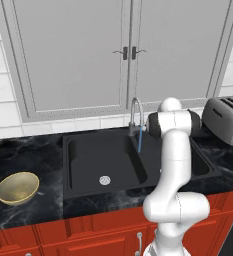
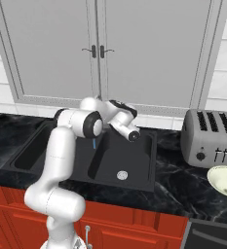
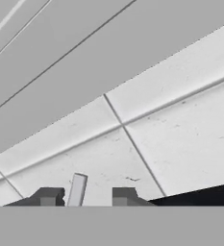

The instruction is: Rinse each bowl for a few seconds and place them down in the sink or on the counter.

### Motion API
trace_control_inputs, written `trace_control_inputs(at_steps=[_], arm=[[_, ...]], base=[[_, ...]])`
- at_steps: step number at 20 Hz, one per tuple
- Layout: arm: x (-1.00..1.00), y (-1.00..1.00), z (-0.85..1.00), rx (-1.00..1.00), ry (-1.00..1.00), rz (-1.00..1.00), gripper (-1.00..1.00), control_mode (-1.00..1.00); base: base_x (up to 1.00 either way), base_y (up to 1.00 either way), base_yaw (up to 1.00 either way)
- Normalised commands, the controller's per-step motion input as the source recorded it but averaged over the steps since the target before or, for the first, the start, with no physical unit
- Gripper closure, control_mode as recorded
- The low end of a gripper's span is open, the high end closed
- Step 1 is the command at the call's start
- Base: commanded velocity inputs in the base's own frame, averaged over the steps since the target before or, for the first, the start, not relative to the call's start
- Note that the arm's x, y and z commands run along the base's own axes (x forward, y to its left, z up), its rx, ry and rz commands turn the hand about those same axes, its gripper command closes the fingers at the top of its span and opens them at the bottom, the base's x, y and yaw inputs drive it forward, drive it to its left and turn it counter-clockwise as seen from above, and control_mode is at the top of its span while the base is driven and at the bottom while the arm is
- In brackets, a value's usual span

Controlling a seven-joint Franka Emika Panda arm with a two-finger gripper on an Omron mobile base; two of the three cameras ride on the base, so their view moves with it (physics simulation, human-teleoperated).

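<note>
Two bowls: tan bowl far left, cream bowl far right on table; my claw faces tiles, around a grey bar, grip unclear.

Honestly there's nothing readable anywhere here. No brand, label, number or sign on the toaster at 3 o'clock in the right base view; its dark knob and little front levers are plain, with no markings I can make out. The grey cabinet doors up at 12 o'clock are blank, same for the white wall tiles in the hand view and the red cabinet fronts down at 6 o'clock.
</note>
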Motion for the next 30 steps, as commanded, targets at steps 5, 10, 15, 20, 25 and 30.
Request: trace_control_inputs(at_steps=[5, 10, 15, 20, 25, 30], arm=[[-0.17, -0.26, 0.49, 0.07, 0.00, -0.01, -1.00, -1.00], [-0.24, -0.38, 0.51, 0.09, 0.01, -0.05, -1.00, -1.00], [-0.35, -0.21, 0.55, 0.06, 0.17, -0.07, -1.00, -1.00], [-0.39, -0.01, 0.51, 0.01, 0.28, -0.07, -1.00, -1.00], [-0.42, -0.05, 0.37, 0.01, 0.30, -0.10, -1.00, -1.00], [-0.33, -0.27, 0.32, 0.05, 0.29, -0.16, -1.00, -1.00]], base=[[0.00, 0.00, 0.00], [0.00, 0.00, 0.00], [0.00, 0.00, 0.00], [0.00, 0.00, 0.00], [0.00, 0.00, 0.00], [0.00, 0.00, 0.00]])
